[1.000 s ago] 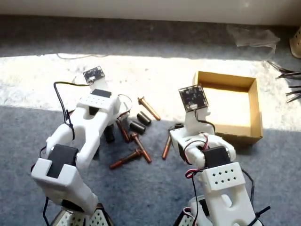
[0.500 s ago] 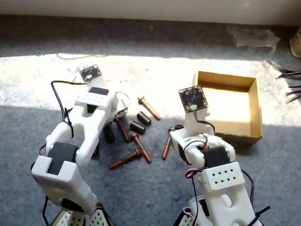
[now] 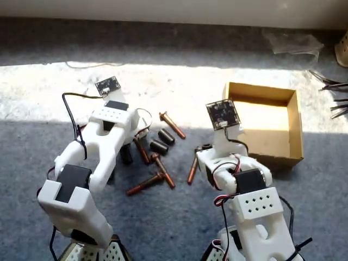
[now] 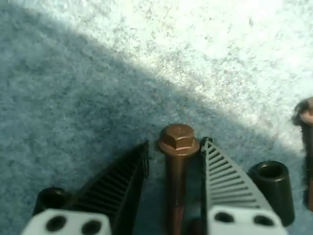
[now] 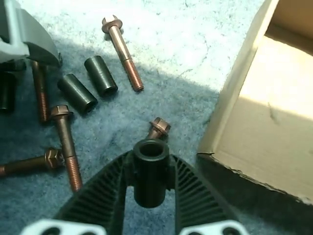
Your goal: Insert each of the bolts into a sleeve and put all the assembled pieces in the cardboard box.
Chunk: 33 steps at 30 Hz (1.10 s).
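My left gripper point(image 4: 176, 145) is open and straddles a copper bolt point(image 4: 177, 147) that lies on the grey carpet, with a small gap on each side. A black sleeve point(image 4: 272, 188) lies just beside it. My right gripper point(image 5: 150, 164) is shut on another black sleeve point(image 5: 151, 171), held well above the carpet next to the cardboard box point(image 5: 234, 98). A bolt head point(image 5: 159, 127) lies right beyond that sleeve. In the high view, several bolts point(image 3: 162, 170) and two loose sleeves point(image 3: 162, 141) lie between the arms, and the cardboard box point(image 3: 272, 157) stands at the right.
A third loose sleeve point(image 3: 126, 156) lies by the left arm. A clear plastic bag point(image 3: 288, 41) and some cables point(image 3: 331, 87) sit at the far right edge. Bare carpet spreads in front of the bolts.
The left arm's wrist swung slightly left and came back, ending almost where it started. The right arm has kept still with its sleeve.
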Each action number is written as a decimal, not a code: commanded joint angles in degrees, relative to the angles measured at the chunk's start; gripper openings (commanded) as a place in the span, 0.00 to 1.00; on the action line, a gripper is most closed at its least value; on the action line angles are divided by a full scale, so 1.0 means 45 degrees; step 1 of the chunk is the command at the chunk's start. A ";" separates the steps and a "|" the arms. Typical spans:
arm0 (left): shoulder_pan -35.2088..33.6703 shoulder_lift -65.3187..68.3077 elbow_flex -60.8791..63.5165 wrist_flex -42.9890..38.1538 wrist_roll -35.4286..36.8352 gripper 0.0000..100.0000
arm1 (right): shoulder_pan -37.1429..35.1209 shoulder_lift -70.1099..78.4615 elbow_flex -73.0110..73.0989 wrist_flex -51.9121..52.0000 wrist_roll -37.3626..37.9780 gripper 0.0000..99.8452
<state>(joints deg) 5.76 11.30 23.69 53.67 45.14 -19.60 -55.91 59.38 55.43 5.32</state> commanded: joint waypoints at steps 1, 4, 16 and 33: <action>0.0244 -0.0088 -0.0400 0.0137 0.0078 0.16 | 0.0147 -0.0244 -0.0166 -0.0303 -0.0020 0.00; 0.0244 -0.0088 -0.0440 0.0137 0.0078 0.06 | 0.0147 -0.0244 -0.0166 -0.0303 -0.0020 0.00; 0.0225 -0.0068 -0.0479 0.0098 -0.0078 0.04 | 0.0147 -0.0244 -0.0166 -0.0303 -0.0020 0.00; 0.0987 -0.0205 -0.2706 0.0020 -0.7346 0.03 | 0.0127 -0.0244 0.1690 -0.3624 -0.0020 0.00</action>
<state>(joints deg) 8.57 11.38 16.92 53.93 15.69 -19.60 -55.91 65.89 45.41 5.32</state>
